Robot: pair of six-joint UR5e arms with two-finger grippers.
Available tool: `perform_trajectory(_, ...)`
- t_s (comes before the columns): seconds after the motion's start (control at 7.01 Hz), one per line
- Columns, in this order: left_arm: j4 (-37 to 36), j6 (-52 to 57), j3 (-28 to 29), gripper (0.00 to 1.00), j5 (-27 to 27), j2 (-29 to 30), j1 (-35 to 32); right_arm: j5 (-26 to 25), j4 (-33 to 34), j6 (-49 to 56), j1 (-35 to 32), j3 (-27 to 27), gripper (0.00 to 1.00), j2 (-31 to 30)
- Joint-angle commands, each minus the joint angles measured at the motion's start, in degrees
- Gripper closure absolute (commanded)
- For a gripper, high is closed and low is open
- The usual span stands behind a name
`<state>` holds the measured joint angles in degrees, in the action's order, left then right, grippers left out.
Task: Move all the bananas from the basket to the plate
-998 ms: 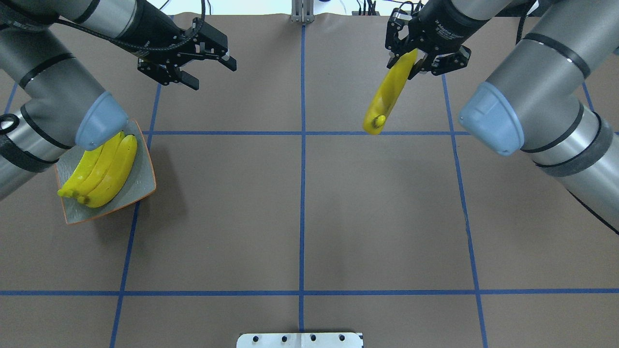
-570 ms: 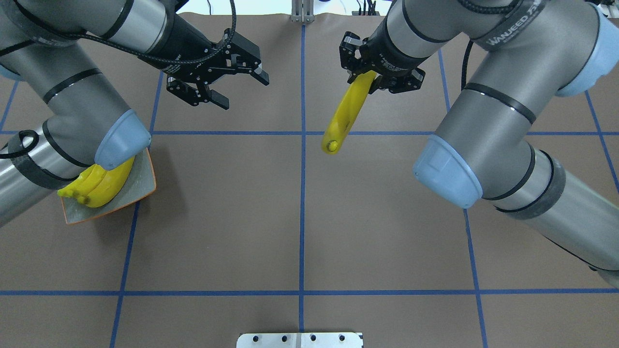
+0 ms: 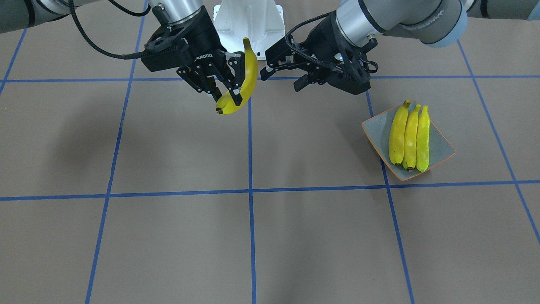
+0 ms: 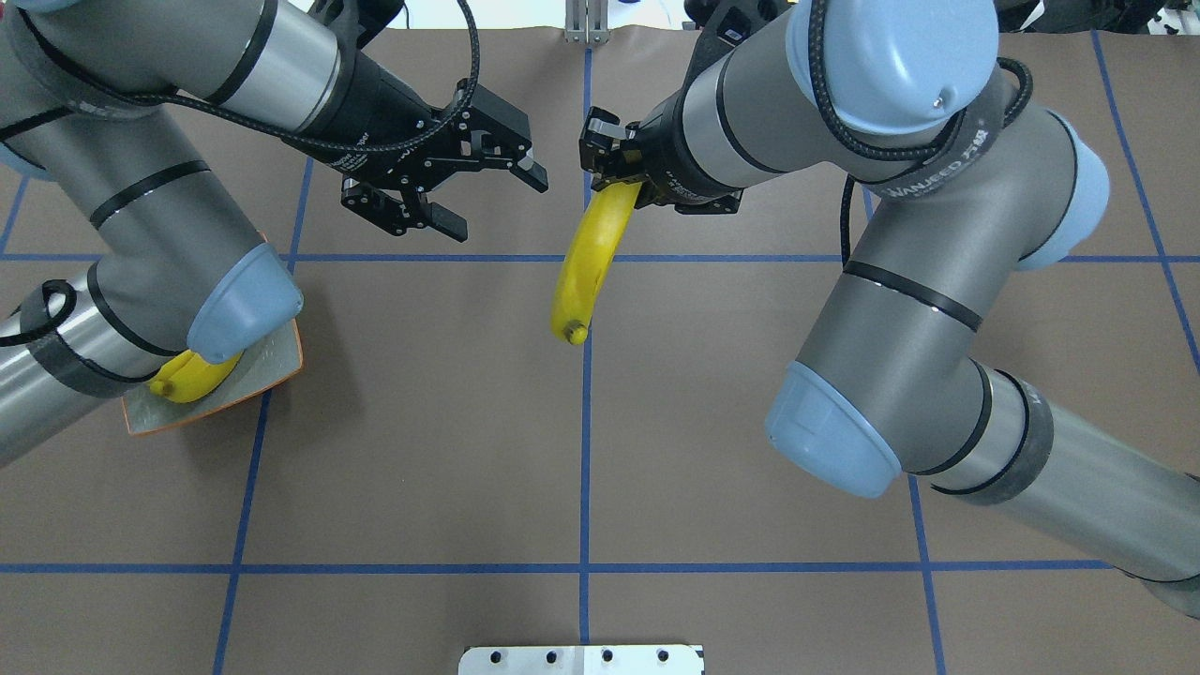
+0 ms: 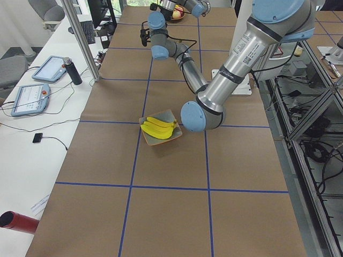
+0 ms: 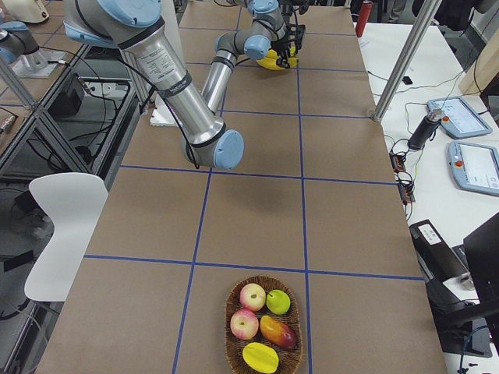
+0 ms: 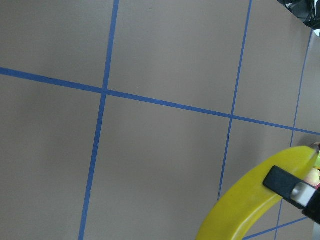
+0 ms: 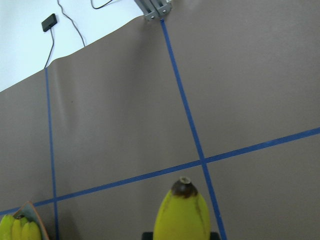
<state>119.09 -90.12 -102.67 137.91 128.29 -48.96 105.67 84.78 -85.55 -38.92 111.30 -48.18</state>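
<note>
Brown counter (image 4: 422,450): right tool (image 3: 225,93) pinches a banana (image 4: 589,262) near its dark-tipped end, left tool (image 4: 497,204) spread just beside; three bananas (image 3: 409,137) lie on the plate (image 3: 375,126).

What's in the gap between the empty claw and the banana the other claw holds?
Nothing. In the overhead view, only bare brown table shows between the open left gripper and the banana held by the right gripper.

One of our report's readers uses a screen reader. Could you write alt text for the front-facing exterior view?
The right gripper holds one banana above the brown table, close to the open, empty left gripper. Three more bananas lie side by side on a square grey-blue plate.
</note>
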Motion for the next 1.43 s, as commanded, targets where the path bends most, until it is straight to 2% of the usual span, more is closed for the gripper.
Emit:
perform_trajectory(0.0,0.2,0.1,-0.1,0.0,-0.1,-0.1,0.4,0.2,-6.9,0.1,0.4,0.1,1.0,-1.6)
perform_trajectory(1.28,1.1,0.2,0.1,0.0,-0.4,-0.1,5.7,0.3,-7.4,0.1,0.0,0.0,1.0,-1.5)
